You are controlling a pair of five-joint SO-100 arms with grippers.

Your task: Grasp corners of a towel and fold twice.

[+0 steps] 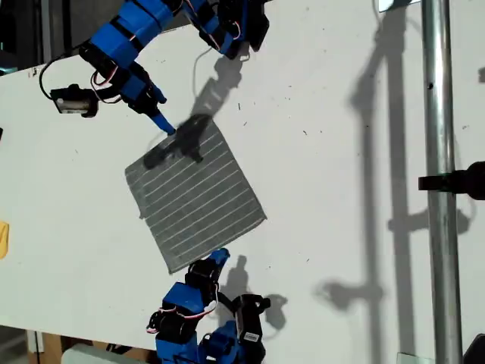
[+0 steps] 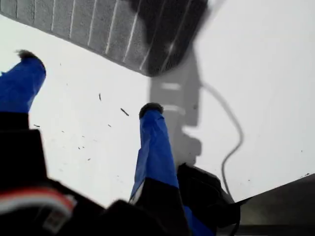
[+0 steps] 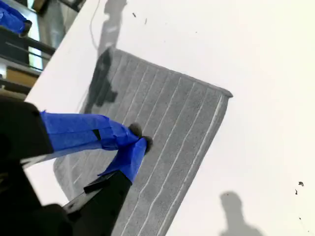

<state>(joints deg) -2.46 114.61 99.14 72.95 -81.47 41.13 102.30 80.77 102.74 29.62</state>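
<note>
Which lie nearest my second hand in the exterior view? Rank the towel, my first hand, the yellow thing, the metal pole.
1. Nearest, the towel, right at my second hand.
2. Next, my first hand, at the towel's far corner.
3. Last, the yellow thing at the exterior view's left edge and the metal pole toward its right: too close to call.

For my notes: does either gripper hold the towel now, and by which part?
My first gripper holds nothing. My second gripper is closed at the towel, near its corner; whether it pinches cloth, I cannot tell.
</note>
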